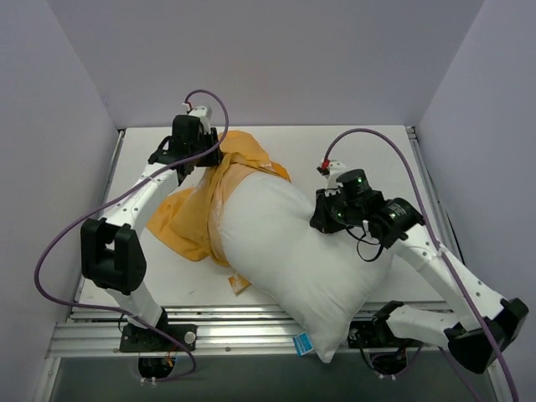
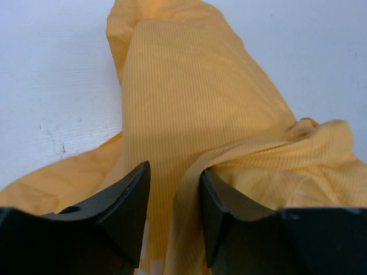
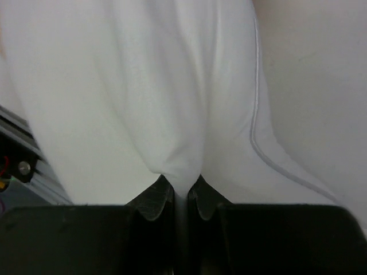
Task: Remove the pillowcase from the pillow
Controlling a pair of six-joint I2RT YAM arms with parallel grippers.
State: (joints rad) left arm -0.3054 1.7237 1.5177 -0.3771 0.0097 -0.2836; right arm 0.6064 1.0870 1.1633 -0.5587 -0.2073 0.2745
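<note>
White pillow mostly bare, orange pillowcase bunched at its upper-left end.
The white bench point(image 1: 368, 146) has free surface at upper right and lower left, with plain walls close on three sides. The plump, smooth white pillow point(image 1: 293, 243) lies diagonally from centre frame, its lower corner hanging over the aluminium rail point(image 1: 243, 335). The thin, finely ribbed orange-yellow pillowcase point(image 1: 188, 213) crumples around its upper-left end only. The left claw point(image 2: 175, 172) stands partly parted, a fold of pillowcase in the gap. The right claw point(image 3: 180, 183) pinches a fold of pillow cloth. A small blue tag point(image 1: 303, 342) marks the pillow's bottom corner.
</note>
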